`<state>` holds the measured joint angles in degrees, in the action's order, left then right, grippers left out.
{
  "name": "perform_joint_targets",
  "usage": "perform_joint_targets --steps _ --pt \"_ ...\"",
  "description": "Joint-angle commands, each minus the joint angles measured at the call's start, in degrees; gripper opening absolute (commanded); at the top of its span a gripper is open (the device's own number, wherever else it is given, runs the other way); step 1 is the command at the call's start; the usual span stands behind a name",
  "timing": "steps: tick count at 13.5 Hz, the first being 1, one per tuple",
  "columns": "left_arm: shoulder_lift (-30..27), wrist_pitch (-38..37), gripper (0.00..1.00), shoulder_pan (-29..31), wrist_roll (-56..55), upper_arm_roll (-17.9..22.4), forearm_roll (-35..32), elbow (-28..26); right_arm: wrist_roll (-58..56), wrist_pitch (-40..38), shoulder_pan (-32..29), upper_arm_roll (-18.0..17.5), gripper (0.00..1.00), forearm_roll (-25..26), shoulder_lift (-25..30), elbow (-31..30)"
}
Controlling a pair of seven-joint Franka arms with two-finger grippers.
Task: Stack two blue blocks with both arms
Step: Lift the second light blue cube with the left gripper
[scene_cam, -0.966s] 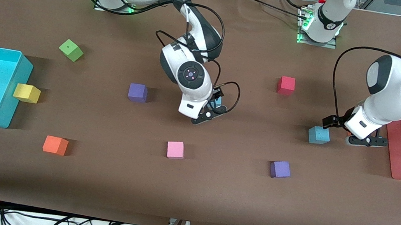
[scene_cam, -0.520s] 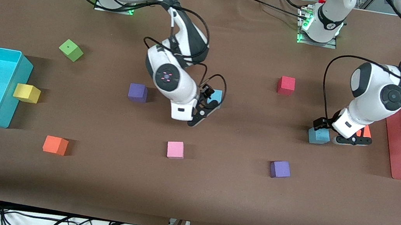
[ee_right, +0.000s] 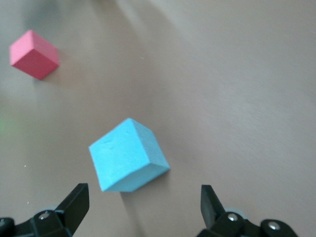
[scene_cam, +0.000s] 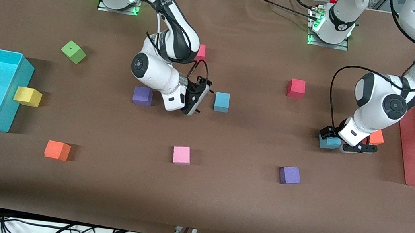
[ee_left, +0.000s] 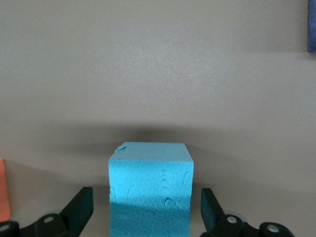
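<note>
One blue block (scene_cam: 221, 102) lies mid-table. My right gripper (scene_cam: 198, 102) hangs tilted just beside it, toward the right arm's end, and is open. In the right wrist view this block (ee_right: 128, 155) lies ahead of the gripper (ee_right: 143, 202), outside the jaws. The other blue block (scene_cam: 329, 142) sits toward the left arm's end. My left gripper (scene_cam: 341, 142) is down at the table around it. In the left wrist view that block (ee_left: 150, 190) stands between the open fingers (ee_left: 80, 207) with a gap on each side.
An orange block (scene_cam: 376, 137) sits right beside the left gripper, with the pink bin (scene_cam: 414, 162) next to it. A purple block (scene_cam: 142, 96) lies close to the right gripper. Red (scene_cam: 296, 88), purple (scene_cam: 289, 175) and pink (scene_cam: 181, 155) blocks are scattered, and a cyan bin (scene_cam: 9, 113) stands at the right arm's end.
The left gripper slid away from the pink bin and came down around its blue block. The right gripper backed off the mid-table blue block, which now shows fully.
</note>
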<state>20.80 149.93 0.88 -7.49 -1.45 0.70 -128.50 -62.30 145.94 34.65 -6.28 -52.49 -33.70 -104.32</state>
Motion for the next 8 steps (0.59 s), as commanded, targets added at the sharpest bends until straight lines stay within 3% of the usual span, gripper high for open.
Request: perform_joint_targets --steps 1,4,6,8 --pt "1.08 1.33 0.86 -0.87 0.37 0.48 -0.79 0.18 -18.56 1.01 -0.99 -0.92 1.00 -13.02 0.13 -2.63" --pt "1.08 1.33 0.41 -0.97 0.37 0.48 -0.96 0.18 -42.06 -2.74 -2.74 -0.92 1.00 -30.61 -1.98 -3.34" --pt "0.47 1.15 0.16 -0.97 0.55 0.57 -1.14 0.18 -46.84 -3.55 -3.97 -0.92 1.00 -32.50 -1.99 -4.83" --pt "-3.47 -0.77 0.15 -1.05 0.03 1.45 -0.88 0.27 -48.95 -5.91 -4.77 -0.92 1.00 -32.68 -1.99 -5.28"
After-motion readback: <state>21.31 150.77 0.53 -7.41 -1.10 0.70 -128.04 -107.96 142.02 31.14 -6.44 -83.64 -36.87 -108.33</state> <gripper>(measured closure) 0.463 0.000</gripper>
